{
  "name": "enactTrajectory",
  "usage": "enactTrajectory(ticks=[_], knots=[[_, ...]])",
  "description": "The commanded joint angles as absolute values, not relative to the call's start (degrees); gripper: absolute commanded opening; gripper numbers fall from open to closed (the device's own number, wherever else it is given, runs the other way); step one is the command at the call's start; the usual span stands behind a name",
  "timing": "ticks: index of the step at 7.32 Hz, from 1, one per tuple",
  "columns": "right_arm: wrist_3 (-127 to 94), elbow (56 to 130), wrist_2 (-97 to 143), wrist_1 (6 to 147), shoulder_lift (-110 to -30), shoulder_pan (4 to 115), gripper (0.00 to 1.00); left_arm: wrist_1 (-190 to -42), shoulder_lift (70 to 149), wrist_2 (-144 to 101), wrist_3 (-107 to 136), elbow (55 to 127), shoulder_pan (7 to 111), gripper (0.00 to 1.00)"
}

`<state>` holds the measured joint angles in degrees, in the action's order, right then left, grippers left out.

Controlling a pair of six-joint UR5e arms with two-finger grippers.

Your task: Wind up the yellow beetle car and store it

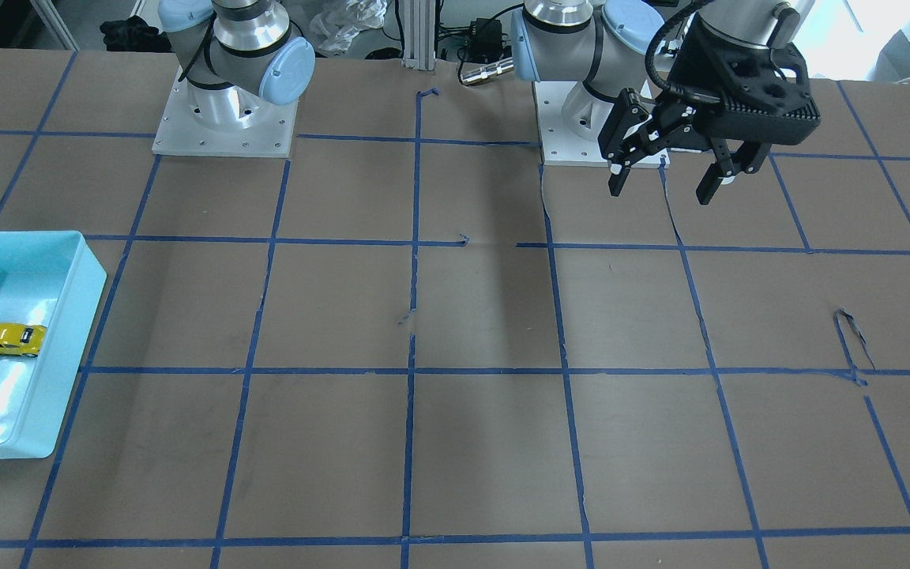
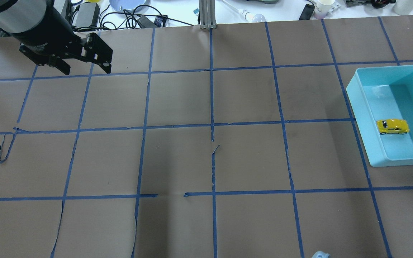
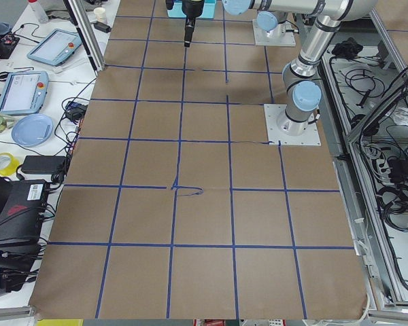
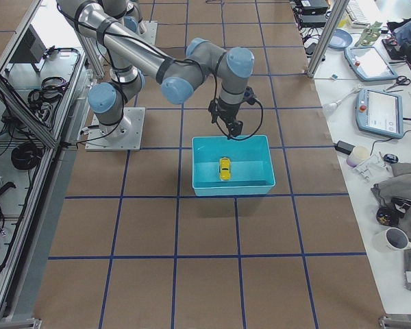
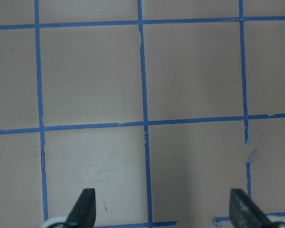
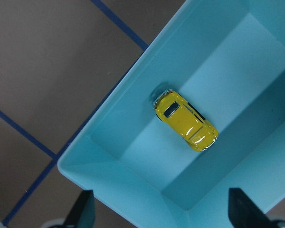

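Note:
The yellow beetle car [image 1: 9, 340] lies on its wheels on the floor of a light-blue bin [image 1: 95, 273]. The car [image 2: 392, 127] and the bin [image 2: 359, 123] sit at the table's right side in the overhead view. My right gripper [image 6: 162, 209] is open and empty. It hangs above the bin, clear of the car [image 6: 185, 120], and also shows in the exterior right view [image 4: 231, 127]. My left gripper [image 1: 660, 190] is open and empty, raised over the table well out from its own base [image 2: 86, 70]. The left wrist view [image 5: 164, 209] shows only bare table below it.
The table is covered in brown paper with a blue tape grid, torn in spots [image 1: 850, 340]. The two arm bases [image 1: 226, 126] [image 1: 581, 126] stand at the robot's edge. Cables, cups and tablets lie beyond the far edge [image 2: 131, 14].

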<state>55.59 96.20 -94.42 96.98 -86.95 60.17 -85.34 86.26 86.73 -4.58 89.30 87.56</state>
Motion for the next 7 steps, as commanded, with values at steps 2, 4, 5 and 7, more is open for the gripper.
enactTrajectory(ticks=[2,4,5,7], knots=[[21.33,94.92,-90.09,93.00,-91.93,72.30,1.00,-85.34,86.13,86.75,-4.66,89.30,87.28,1.00],[4.99,94.92,-89.83,92.81,-92.20,79.93,1.00,-85.34,86.13,86.84,-4.66,89.30,87.28,1.00],[-1.86,95.01,-89.91,92.90,-92.11,85.37,1.00,-85.34,86.05,86.84,-4.75,89.30,87.28,1.00],[-7.03,94.75,-90.00,93.16,-92.20,89.64,1.00,-85.34,86.04,86.75,-4.83,89.30,87.28,1.00]])
